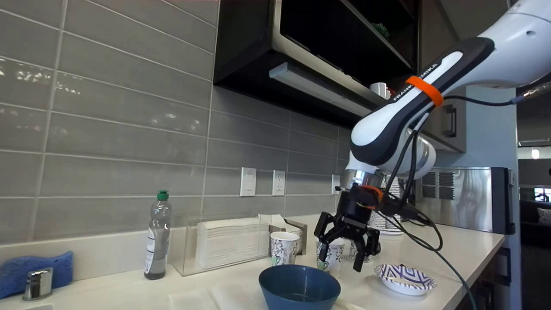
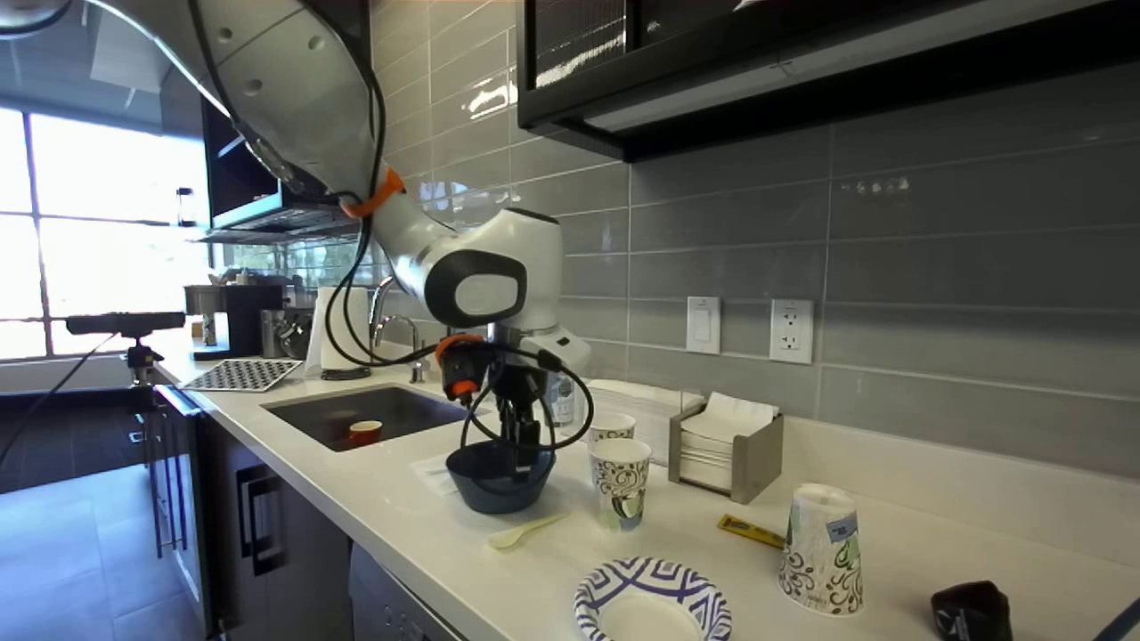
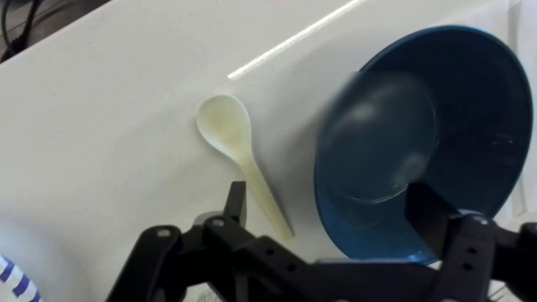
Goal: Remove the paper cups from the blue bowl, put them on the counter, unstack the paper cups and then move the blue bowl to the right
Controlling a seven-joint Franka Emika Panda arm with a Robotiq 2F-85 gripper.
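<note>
Blue bowl (image 1: 300, 286) sits on the table (image 2: 686, 534); paper cups (image 2: 621, 476) stand apart near it, likely unstacked to free it. Fingers (image 3: 237, 204) spread, nothing pinched, probably to rise away from its rim next.

You have one swirl-printed white paper cup (image 2: 621, 482) and a matching second cup (image 1: 284, 249) standing upright and apart on the pale counter (image 2: 686, 525). Near them, your wide, dark blue bowl (image 1: 300, 285) sits level, mouth up
</note>
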